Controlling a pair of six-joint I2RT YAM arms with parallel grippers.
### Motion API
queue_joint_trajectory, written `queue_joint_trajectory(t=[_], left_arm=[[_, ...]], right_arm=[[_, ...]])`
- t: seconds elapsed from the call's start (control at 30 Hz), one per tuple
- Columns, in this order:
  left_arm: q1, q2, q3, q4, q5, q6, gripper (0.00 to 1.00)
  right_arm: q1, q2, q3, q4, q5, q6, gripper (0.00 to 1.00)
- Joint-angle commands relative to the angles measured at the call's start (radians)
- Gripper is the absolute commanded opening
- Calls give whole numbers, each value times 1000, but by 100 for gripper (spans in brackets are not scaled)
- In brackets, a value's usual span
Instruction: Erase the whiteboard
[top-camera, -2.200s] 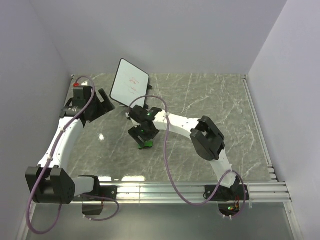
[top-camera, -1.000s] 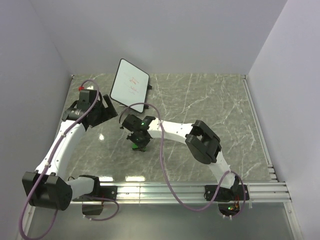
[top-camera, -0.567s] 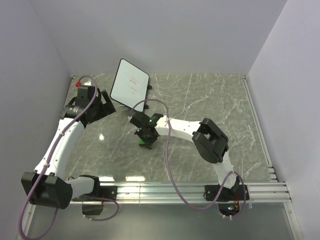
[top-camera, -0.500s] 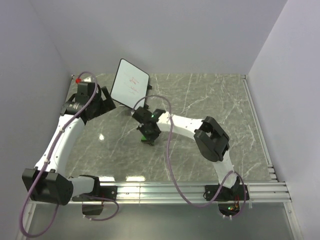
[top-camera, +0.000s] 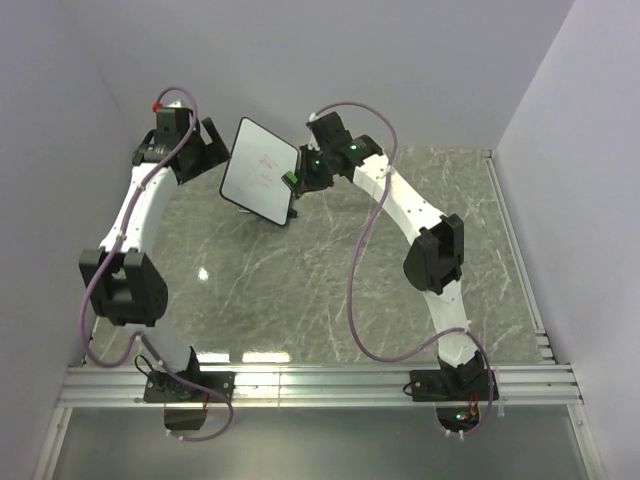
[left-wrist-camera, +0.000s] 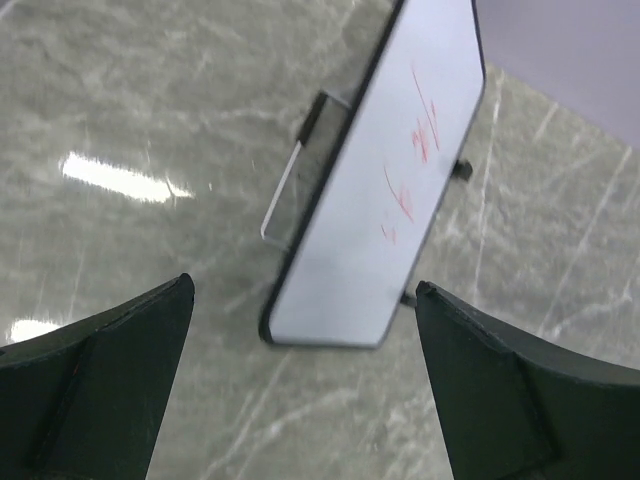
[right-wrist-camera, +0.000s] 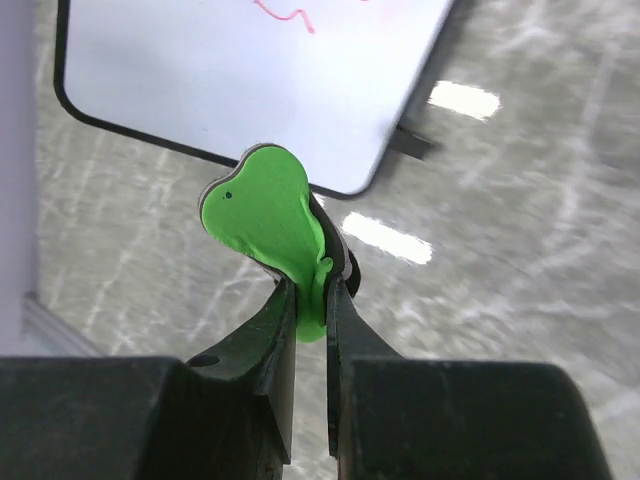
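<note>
The whiteboard (top-camera: 258, 172) stands tilted at the back left of the table, with faint red scribbles on its white face. My left gripper (top-camera: 207, 147) hovers just left of it, open and empty. In the left wrist view the whiteboard (left-wrist-camera: 385, 190) lies beyond the left gripper (left-wrist-camera: 303, 286), whose fingers (left-wrist-camera: 100, 385) are spread wide. At the board's right edge, my right gripper (top-camera: 300, 178) is shut on the green eraser (top-camera: 292, 180). The right wrist view shows the eraser (right-wrist-camera: 265, 215) pinched upright in the right gripper (right-wrist-camera: 312, 290), just short of the whiteboard (right-wrist-camera: 240, 70).
Grey walls close in the table at the back and both sides. Aluminium rails (top-camera: 330, 382) run along the near edge and the right side. A purple cable (top-camera: 360, 270) loops off the right arm. The board's black stand foot (left-wrist-camera: 318, 112) sticks out behind it.
Both arms have swung up and back to the whiteboard. The right gripper carried the green eraser from mid-table to the board's right edge. The left gripper moved beside the board's left edge.
</note>
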Motion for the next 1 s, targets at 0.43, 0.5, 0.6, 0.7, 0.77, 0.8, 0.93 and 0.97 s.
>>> queue_joint_trajectory(t=[0.43, 0.5, 0.6, 0.7, 0.77, 0.8, 0.93, 0.97], left_arm=[[38, 381, 213, 226, 310, 63, 97], [38, 419, 262, 215, 328, 69, 93], [41, 488, 305, 204, 367, 69, 59], [43, 521, 295, 218, 418, 51, 6], [41, 522, 278, 224, 429, 49, 0], [43, 512, 252, 232, 444, 49, 0], [41, 467, 183, 239, 450, 64, 0], [41, 451, 163, 244, 447, 66, 0]], right_arm=[[23, 66, 69, 51, -128, 117, 0], [20, 50, 54, 49, -110, 117, 0], [8, 23, -1, 78, -100, 145, 0], [-5, 36, 9, 49, -97, 146, 0], [-9, 45, 25, 31, -79, 136, 0], [-11, 46, 23, 29, -77, 136, 0], [-20, 48, 5, 27, -68, 140, 0], [-20, 46, -9, 34, -59, 140, 0]])
